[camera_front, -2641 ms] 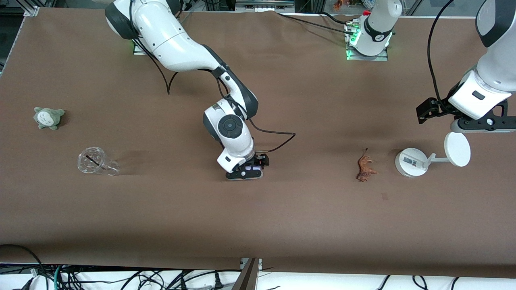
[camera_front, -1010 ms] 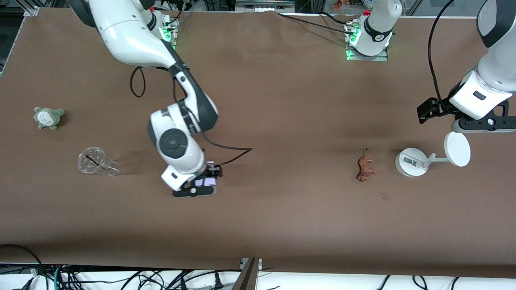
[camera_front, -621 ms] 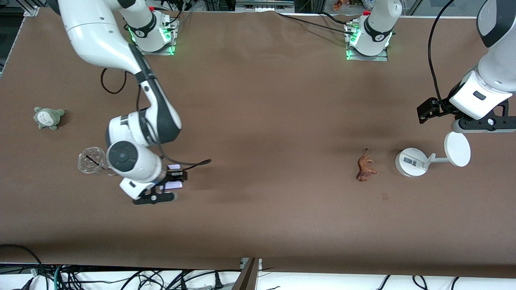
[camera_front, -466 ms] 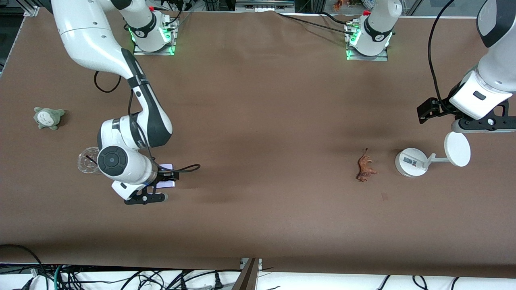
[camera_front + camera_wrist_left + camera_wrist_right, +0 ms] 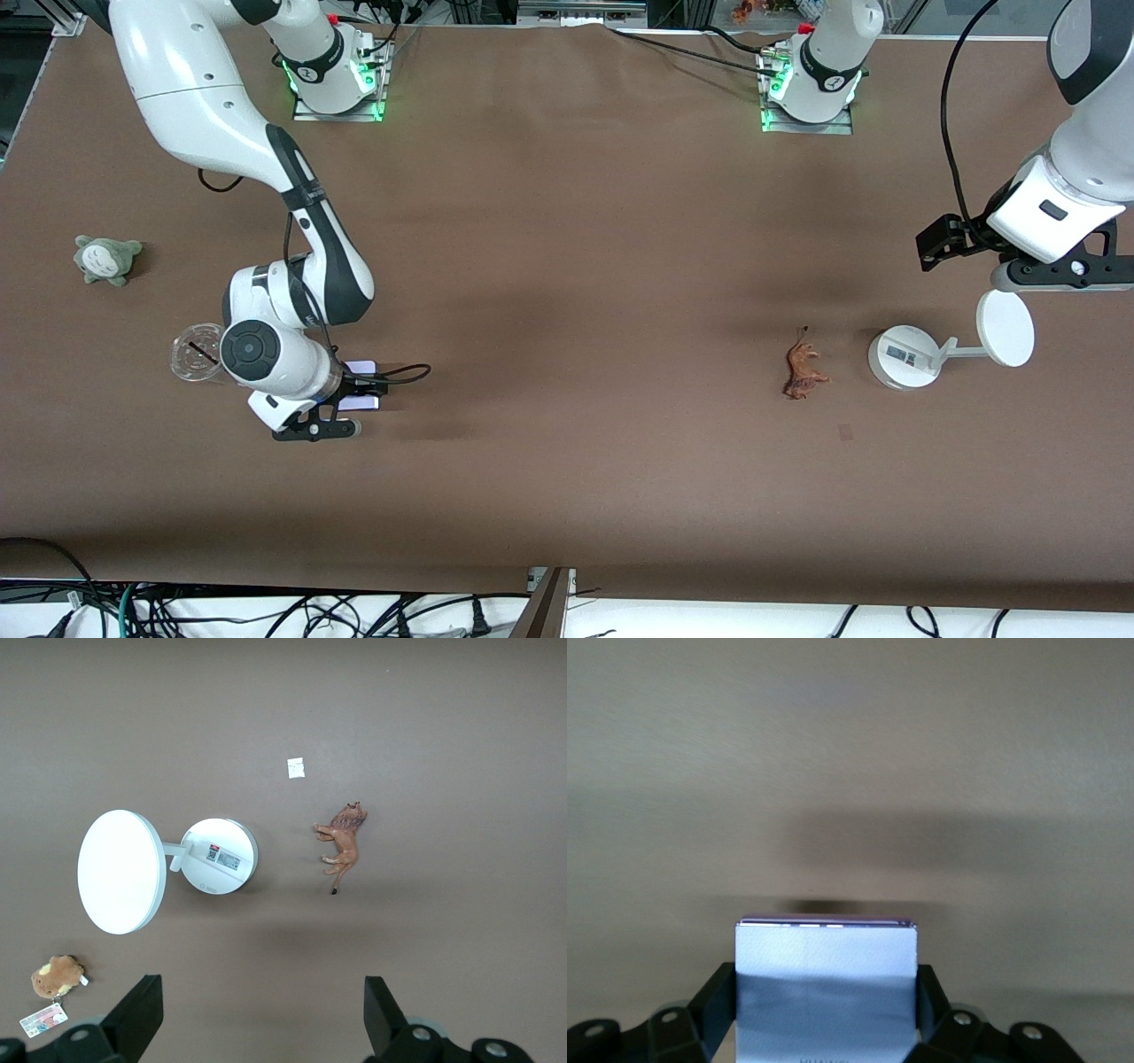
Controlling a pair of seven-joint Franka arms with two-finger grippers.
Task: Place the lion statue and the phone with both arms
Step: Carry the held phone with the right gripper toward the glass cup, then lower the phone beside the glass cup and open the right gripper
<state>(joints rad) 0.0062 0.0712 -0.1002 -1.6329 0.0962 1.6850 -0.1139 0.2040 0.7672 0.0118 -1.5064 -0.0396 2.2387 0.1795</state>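
The right gripper (image 5: 341, 412) has carried the phone (image 5: 361, 396) toward the right arm's end, pinching it. The lion (image 5: 803, 373) lies under the wide-open left gripper (image 5: 257, 1019), which waits.

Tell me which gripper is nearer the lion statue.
Left. The left gripper hangs above the white stand beside the lion statue; the right gripper holds the phone near the right arm's end.

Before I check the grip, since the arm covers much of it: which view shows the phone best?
The right wrist view: the phone fills its middle, clamped in the right gripper. The front view shows only a corner beside that arm's wrist. The left wrist view misses it.
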